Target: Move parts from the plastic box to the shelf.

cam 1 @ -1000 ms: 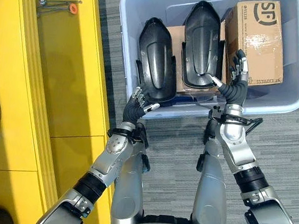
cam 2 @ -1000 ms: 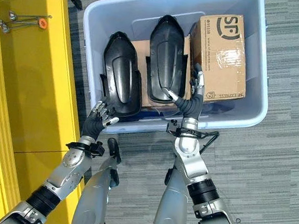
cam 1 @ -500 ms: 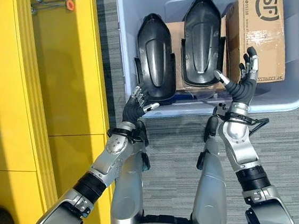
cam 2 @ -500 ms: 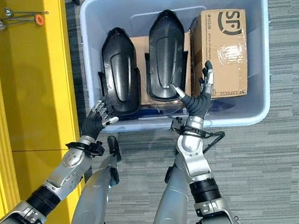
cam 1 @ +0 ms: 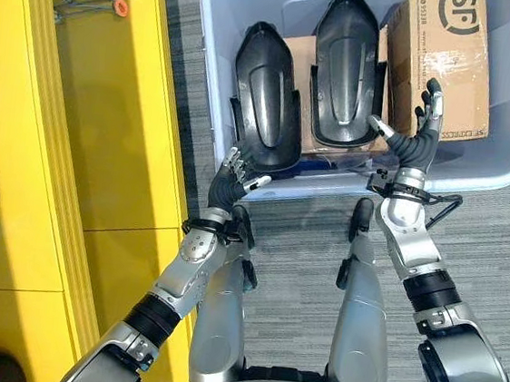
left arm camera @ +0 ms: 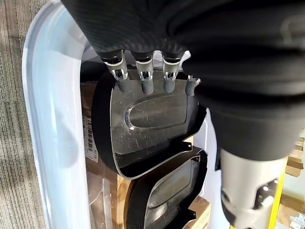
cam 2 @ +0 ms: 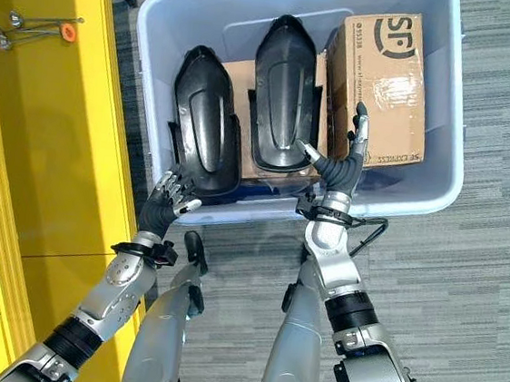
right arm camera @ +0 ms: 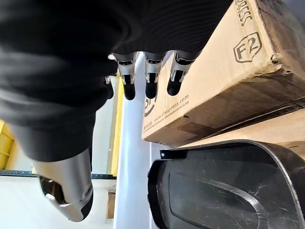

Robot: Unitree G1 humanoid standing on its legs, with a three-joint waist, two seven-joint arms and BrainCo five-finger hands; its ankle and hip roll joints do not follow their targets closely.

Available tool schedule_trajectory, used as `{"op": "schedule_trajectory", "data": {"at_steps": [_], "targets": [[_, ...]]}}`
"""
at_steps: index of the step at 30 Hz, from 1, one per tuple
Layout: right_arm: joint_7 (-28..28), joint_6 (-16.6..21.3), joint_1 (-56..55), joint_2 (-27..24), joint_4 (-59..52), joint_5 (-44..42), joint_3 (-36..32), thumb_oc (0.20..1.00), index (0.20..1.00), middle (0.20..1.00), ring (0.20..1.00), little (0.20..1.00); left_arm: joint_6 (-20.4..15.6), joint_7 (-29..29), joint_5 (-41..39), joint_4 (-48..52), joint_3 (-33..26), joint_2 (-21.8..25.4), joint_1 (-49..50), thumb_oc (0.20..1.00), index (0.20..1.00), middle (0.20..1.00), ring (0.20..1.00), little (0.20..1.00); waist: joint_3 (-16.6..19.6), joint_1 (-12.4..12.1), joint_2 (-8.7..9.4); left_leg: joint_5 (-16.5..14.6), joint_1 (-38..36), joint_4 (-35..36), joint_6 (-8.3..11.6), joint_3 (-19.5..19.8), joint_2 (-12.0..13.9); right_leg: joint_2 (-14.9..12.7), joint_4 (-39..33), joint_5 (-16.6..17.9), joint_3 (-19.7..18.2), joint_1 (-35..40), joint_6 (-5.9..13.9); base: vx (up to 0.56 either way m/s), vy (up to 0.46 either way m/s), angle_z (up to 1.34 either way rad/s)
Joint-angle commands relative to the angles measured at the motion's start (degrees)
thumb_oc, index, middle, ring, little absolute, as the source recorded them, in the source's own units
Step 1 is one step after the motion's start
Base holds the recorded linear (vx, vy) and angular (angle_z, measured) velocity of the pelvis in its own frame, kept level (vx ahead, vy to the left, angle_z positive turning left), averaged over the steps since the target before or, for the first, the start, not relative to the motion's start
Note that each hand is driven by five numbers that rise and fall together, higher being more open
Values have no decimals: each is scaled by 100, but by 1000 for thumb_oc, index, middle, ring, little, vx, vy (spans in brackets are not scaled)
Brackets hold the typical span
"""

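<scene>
Here two black parts (cam 1: 266, 101) lie in the box (cam 1: 214, 77); the left hand (cam 1: 232, 172), spread and empty, hovers at the near rim below one, the right hand (cam 1: 418, 135) open, empty, beside the carton (cam 1: 442, 60)

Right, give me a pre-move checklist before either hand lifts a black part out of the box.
1. Left hand open and empty: ok, fingers relaxed at the near end of the left black part.
2. Right hand open and empty: ok, fingers straight, between the right black part and the cardboard box.
3. Either part gripped: not ok, neither hand is closed on a part.
4. Parts free to lift: cannot tell; both lie on brown cardboard in the plastic box, side by side.
5. Yellow shelf ready to the robot's left: ok, open surface beside the box.
</scene>
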State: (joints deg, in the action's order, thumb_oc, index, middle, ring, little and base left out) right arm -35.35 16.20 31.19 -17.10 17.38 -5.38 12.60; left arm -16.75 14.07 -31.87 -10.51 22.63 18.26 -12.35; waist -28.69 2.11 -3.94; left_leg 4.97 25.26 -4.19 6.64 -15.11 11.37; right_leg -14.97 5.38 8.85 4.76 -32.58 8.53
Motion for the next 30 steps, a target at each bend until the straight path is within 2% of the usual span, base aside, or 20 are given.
{"op": "schedule_trajectory", "data": {"at_steps": [1,30], "targets": [[-13,150,86,-190,-222,265,-52,1000,1000,1000,1000,1000,-299,-50,198,430,25,206,196,1000,1000,1000,1000,1000,111,-108,13,-189,338,-522,104,638,214,-264,634,-300,124,-271,217,0,0,0],[28,163,167,-144,-308,279,62,1000,1000,1000,1000,1000,-302,-16,181,462,5,209,185,1000,1000,1000,1000,1000,96,-124,83,-198,486,-557,103,703,179,-256,680,-284,111,-393,191,0,0,0]]}}
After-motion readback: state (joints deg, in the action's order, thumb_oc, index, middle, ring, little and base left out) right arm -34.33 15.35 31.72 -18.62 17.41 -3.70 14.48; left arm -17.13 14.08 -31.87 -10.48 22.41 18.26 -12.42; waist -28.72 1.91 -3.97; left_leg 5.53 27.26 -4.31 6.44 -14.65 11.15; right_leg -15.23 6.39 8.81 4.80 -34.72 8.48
